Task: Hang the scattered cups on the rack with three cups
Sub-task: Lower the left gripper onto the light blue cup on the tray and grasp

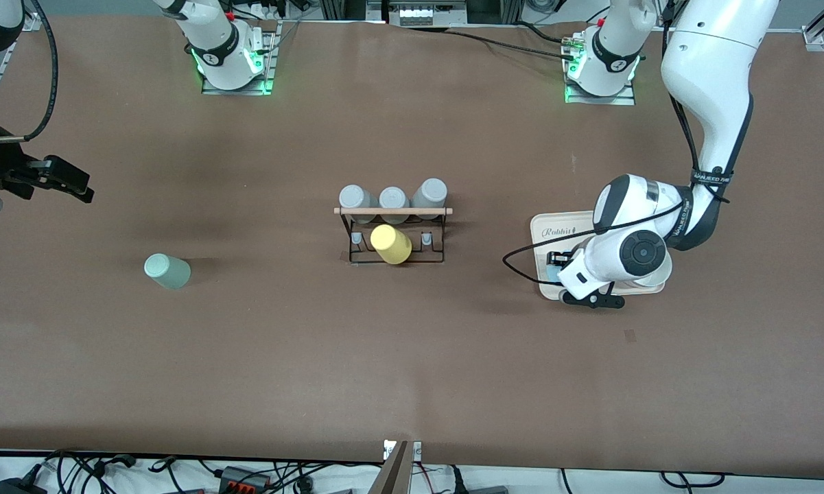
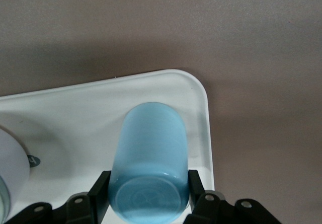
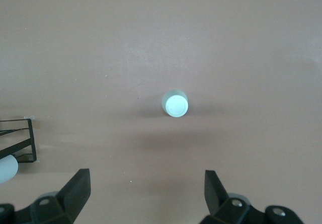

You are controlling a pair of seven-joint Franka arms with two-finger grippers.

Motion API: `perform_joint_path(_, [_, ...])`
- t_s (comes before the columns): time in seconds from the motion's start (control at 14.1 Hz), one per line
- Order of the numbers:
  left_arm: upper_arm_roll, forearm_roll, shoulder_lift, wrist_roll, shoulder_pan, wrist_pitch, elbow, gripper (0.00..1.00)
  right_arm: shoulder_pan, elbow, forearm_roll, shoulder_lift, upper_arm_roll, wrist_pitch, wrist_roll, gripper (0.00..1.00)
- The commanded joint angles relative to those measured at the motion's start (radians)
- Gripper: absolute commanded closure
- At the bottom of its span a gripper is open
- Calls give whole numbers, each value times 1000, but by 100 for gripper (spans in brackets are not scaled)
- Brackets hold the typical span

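Observation:
The light blue cup (image 2: pixel 149 163) lies on the cream tray (image 2: pixel 75 113), mostly hidden under the left hand in the front view (image 1: pixel 553 272). My left gripper (image 2: pixel 149 196) is shut on it, one finger on each side near its base; the gripper also shows in the front view (image 1: pixel 556 264). The pale mint cup (image 1: pixel 167 270) stands alone on the table toward the right arm's end and shows in the right wrist view (image 3: pixel 175 104). My right gripper (image 1: pixel 62 180), open and empty (image 3: pixel 146 189), hangs over that end. The black wire rack (image 1: pixel 392 233) stands mid-table.
Three grey cups (image 1: pixel 392 199) sit on the rack's pegs farther from the camera, and a yellow cup (image 1: pixel 391 244) on a nearer peg. The cream tray (image 1: pixel 545 230) lies toward the left arm's end, with a white cup on it beside the blue cup.

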Motion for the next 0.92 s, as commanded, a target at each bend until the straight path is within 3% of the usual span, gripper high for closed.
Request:
perform_joint_path(0.0, [2, -20, -10, 9, -1, 12, -12, 72, -19, -23, 15, -6, 4, -8, -24, 0])
perform_joint_path(0.14, [2, -20, -14, 19, 8, 5, -12, 94, -18, -28, 15, -6, 4, -2, -15, 0])
perform_joint_path(0.21, [2, -20, -21, 22, 8, 2, -11, 99, -18, -28, 15, -6, 4, 0, -15, 0])
perform_joint_path(0.43, [2, -21, -57, 19, -1, -65, 52, 99, -18, -31, 15, -4, 4, -3, -15, 0])
perform_joint_path(0.57, [-1, -29, -80, 12, -4, -204, 141, 99, -13, -30, 13, -4, 6, -3, -19, 0])
perform_joint_path(0.85, [-4, -142, -232, 42, 21, -475, 268, 99, -12, -30, -15, -3, 7, -2, -15, 0])
